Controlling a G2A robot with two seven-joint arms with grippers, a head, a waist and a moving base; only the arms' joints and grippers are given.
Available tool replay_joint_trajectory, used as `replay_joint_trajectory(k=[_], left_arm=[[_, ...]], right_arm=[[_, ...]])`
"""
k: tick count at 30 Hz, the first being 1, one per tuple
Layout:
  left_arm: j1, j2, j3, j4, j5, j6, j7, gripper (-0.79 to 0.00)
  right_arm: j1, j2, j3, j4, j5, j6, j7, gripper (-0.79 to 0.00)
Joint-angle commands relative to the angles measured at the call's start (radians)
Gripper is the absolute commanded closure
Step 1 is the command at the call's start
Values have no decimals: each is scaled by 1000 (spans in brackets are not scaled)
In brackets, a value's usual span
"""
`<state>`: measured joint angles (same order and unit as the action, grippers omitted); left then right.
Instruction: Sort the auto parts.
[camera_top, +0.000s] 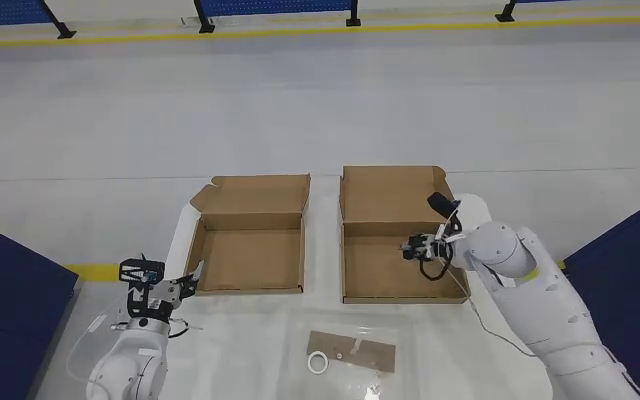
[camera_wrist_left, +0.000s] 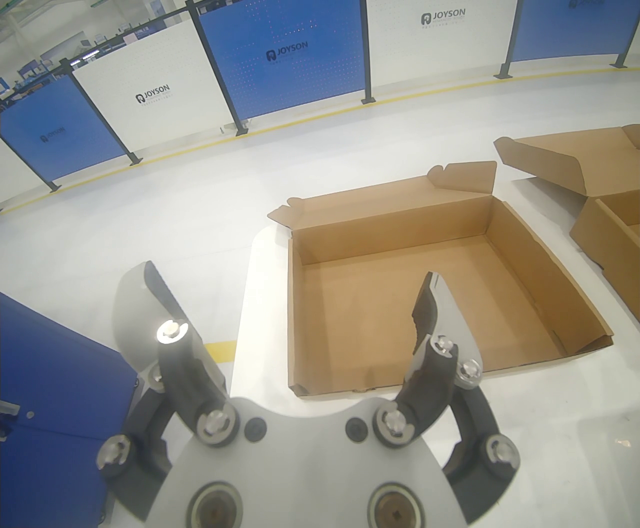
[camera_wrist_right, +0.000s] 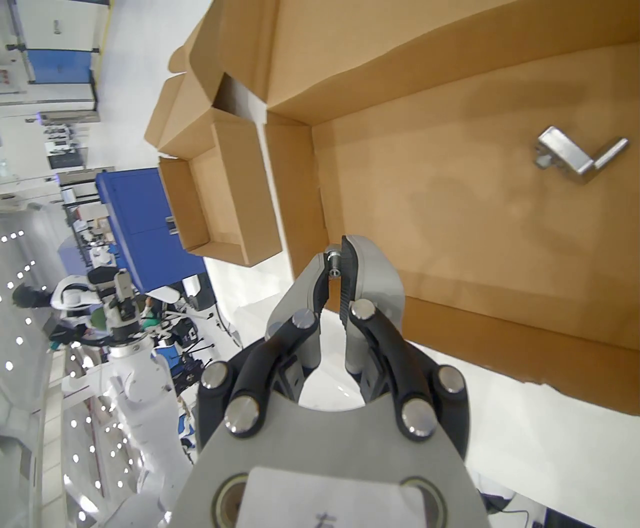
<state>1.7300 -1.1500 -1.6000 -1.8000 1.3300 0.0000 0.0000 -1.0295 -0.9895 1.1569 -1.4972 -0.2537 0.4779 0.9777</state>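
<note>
Two open cardboard boxes stand side by side on the white table. The left box (camera_top: 250, 258) (camera_wrist_left: 400, 310) has nothing in it. Just off that box's near left corner, my left gripper (camera_top: 188, 282) (camera_wrist_left: 291, 275) hangs open and holds nothing. Above the right box (camera_top: 380, 278) (camera_wrist_right: 450, 210), near its middle, my right gripper (camera_top: 412, 247) (camera_wrist_right: 334, 257) is shut on a small metal bolt-like part (camera_wrist_right: 332, 261). On that box's floor lies a silver angled bracket (camera_wrist_right: 580, 152).
At the table's front middle lie a flat brown card (camera_top: 352, 348), a white ring (camera_top: 318, 362) and some small loose parts (camera_top: 373, 391). Both boxes have raised back flaps. Blue panels stand at the table's left and right sides.
</note>
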Motion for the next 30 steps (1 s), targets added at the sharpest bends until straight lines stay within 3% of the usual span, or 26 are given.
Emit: replay_joint_trajectory(k=[1,12,25,30], left_arm=[[0,0,0,0,0,0,0,-785],[0,0,0,0,0,0,0,-785],[0,0,0,0,0,0,0,-785],[0,0,0,0,0,0,0,-785]], right_arm=[[28,-9,-43,35,-24,12,-9,0],[42,-14,-82,60,-79,17,-38,0],[179,-57,-282,171,-333,168,12,0],[186,-59,-287,176,-344,177,4,0]])
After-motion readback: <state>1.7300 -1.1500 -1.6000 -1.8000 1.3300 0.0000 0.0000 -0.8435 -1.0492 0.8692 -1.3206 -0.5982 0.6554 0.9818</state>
